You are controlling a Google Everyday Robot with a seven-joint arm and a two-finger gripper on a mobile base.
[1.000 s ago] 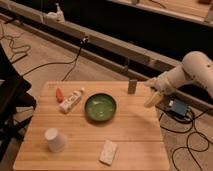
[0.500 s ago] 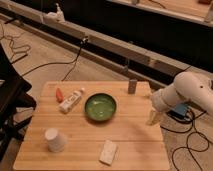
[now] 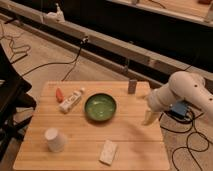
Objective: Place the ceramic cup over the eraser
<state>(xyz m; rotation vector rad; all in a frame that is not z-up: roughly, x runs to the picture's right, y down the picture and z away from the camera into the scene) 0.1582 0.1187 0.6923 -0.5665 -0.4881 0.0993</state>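
Now your gripper (image 3: 150,118) hangs lower than a second ago, down by the right edge of the table (image 3: 135,146), jaws spread wide with nothing between them; that drop brings no grasp closer, so you likely still have the whole pickup ahead; the ceramic cup (image 3: 55,139) stands near the front-left corner, well apart from the jaws, beyond the green bowl (image 3: 100,107); the eraser (image 3: 132,86) stands upright near the back edge, uncovered
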